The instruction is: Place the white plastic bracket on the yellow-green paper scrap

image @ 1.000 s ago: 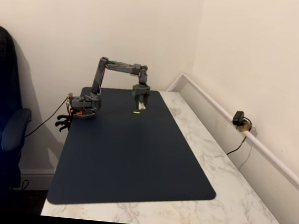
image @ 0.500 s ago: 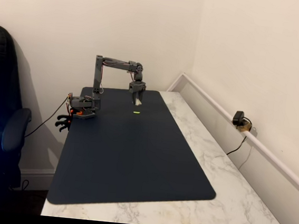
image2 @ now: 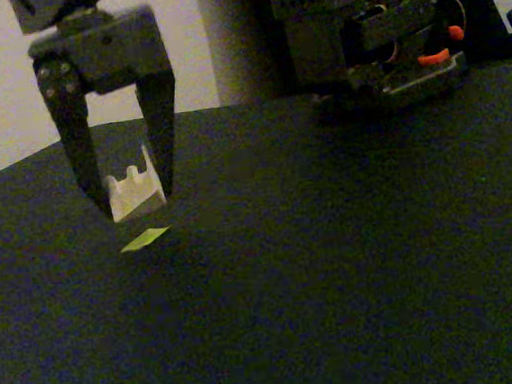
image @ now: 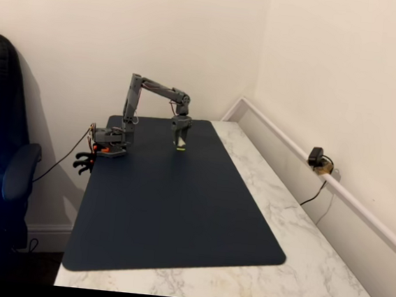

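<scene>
Gripper (image2: pixel 136 196) points straight down with its two fingers clamped on the white plastic bracket (image2: pixel 135 191), which hangs just above the dark mat (image2: pixel 336 266). Directly under it, slightly nearer the low fixed camera, the yellow-green paper scrap (image2: pixel 144 239) lies flat on the mat. Behind, the arm's base (image2: pixel 377 31) stands at the mat's far edge.

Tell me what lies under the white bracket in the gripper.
In a fixed view the white plastic bracket, held by the gripper, hangs just above the yellow-green paper scrap on the dark mat. Whether they touch is unclear.
</scene>
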{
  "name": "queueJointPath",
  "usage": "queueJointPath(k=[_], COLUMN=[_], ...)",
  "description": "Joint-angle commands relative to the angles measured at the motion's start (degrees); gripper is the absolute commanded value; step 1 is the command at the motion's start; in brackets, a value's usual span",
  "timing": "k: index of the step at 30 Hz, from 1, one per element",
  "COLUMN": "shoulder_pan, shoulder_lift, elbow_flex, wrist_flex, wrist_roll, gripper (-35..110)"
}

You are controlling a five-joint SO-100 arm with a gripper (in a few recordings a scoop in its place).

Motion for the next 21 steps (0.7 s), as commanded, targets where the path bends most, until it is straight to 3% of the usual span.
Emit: queueJointPath(k=[1, 4, 11, 16, 21], shoulder_pan=[1.67, 1.14, -0.44, -2.55, -7.03], shoulder_lift=[1.14, 0.35, 1.05, 7.29, 15.73], elbow_flex=[-0.44, -0.62, -0.79, -1.05, -3.78], wrist_flex=[-0.35, -0.53, 0.09, 3.60, 9.23], wrist_roll=[-0.44, -1.23, -3.69, -3.16, -2.02], gripper=[0, 2, 42, 45, 34])
